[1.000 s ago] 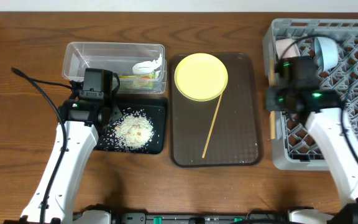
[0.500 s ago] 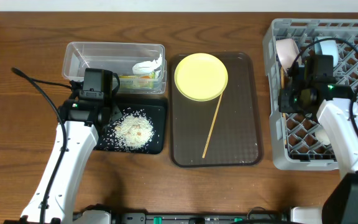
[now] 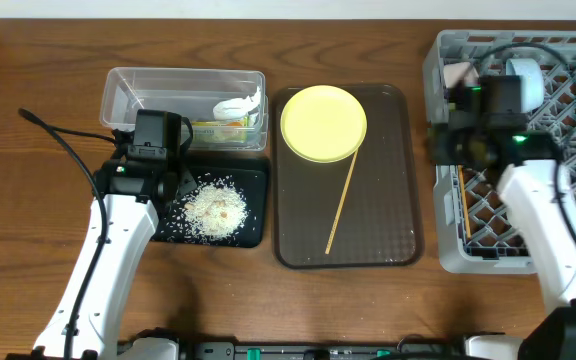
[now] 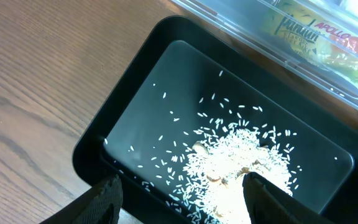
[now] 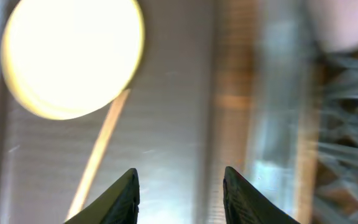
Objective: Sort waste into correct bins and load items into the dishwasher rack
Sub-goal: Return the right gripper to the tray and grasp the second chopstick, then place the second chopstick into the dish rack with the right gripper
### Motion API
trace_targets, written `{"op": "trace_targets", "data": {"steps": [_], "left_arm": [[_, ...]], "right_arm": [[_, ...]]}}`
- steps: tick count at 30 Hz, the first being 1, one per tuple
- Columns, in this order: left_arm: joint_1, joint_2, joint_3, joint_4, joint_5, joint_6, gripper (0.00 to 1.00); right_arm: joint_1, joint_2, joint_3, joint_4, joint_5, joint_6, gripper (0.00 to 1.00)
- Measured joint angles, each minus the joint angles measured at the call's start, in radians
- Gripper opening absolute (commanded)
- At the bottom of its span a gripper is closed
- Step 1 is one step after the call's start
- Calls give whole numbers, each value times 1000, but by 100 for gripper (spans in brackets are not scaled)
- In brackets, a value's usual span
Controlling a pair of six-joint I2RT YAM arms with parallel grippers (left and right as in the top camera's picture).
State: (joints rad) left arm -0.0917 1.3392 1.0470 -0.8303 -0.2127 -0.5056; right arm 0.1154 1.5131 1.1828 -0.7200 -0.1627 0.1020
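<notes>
The black tray [image 3: 253, 200] holds a pile of white rice [image 3: 215, 208]. My left gripper [image 3: 171, 188] hovers open and empty over its left end; in the left wrist view the gripper [image 4: 185, 200] frames the rice [image 4: 235, 168]. The clear tub [image 3: 148, 90] holds the snack wrapper [image 3: 218, 130] and the white scrap [image 3: 240, 103]. The yellow plate [image 3: 323, 122] and one chopstick [image 3: 341, 205] lie on the brown tray [image 3: 388, 220]. My right gripper [image 3: 440, 150] is open and empty at the grey rack's [image 3: 448, 255] left wall. The pink bowl [image 3: 458, 72], the blue bowl [image 3: 526, 80] and the other chopstick [image 3: 464, 208] are in the rack. The white cup is hidden.
The right wrist view is blurred. It shows the yellow plate [image 5: 73, 56], the chopstick [image 5: 101, 155] on the brown tray and the rack wall [image 5: 278, 124], with my open right gripper [image 5: 179, 193] above the tray's right edge. Bare wooden table [image 3: 28, 250] surrounds everything.
My right gripper went over the rack, then came back left to its left wall. The chopstick that was with it now lies in the rack. The left arm has not moved.
</notes>
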Motion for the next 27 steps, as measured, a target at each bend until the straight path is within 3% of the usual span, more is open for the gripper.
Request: {"op": "trace_targets", "data": {"steps": [5,15,19,21,25,27], "left_arm": [[0,0,0,0,0,0,65],[0,0,0,0,0,0,65],[0,0,0,0,0,0,65],[0,0,0,0,0,0,65],[0,0,0,0,0,0,65],[0,0,0,0,0,0,65]], "right_arm": [[178,57,0,-1,11,98,47],[415,316,-2,7,115,344,45],[444,395,-4,5,138,422,32],[445,397,0,2,150,462,20],[437,398,0,-24,171,504,5],[422,392,0,-42,185,517,1]]}}
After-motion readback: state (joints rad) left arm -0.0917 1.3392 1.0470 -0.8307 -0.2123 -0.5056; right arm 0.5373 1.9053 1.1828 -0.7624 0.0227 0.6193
